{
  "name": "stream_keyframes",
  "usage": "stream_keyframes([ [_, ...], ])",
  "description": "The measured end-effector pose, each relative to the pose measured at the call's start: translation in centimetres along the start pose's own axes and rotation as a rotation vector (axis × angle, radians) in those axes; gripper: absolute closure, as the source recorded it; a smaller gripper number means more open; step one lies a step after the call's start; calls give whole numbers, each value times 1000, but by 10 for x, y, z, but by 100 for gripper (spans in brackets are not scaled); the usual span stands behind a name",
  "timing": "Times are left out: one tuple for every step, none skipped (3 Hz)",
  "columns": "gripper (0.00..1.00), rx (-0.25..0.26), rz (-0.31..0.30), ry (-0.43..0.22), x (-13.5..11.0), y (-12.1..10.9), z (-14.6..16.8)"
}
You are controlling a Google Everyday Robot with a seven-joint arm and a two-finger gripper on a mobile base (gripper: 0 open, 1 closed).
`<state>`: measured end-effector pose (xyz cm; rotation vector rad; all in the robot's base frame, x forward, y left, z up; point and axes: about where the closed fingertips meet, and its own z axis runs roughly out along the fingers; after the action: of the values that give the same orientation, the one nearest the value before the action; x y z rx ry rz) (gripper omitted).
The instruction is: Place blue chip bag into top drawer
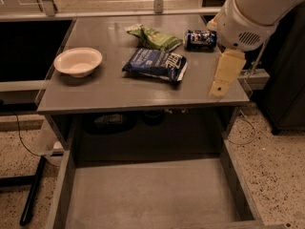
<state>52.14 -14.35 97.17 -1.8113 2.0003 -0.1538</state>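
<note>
The tool (pixel 224 78) hangs at the counter (pixel 119 92) right edge, grip indeterminable; blue chip bag (pixel 155 63) lies near green bag (pixel 155 36) and can (pixel 200 38); top drawer (pixel 143 194) open.

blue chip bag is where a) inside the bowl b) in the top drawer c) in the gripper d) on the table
d: the blue chip bag lies flat on the table, right of the bowl, while the gripper hangs over the table's right edge, apart from it.
</note>
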Motion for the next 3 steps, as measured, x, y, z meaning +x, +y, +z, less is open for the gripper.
stream_keyframes([
  [0, 45, -32, -100, -15, -17, 21],
  [0, 85, -38, -201, -25, -37, 46],
  [0, 76, -24, -264, -34, -57, 72],
])
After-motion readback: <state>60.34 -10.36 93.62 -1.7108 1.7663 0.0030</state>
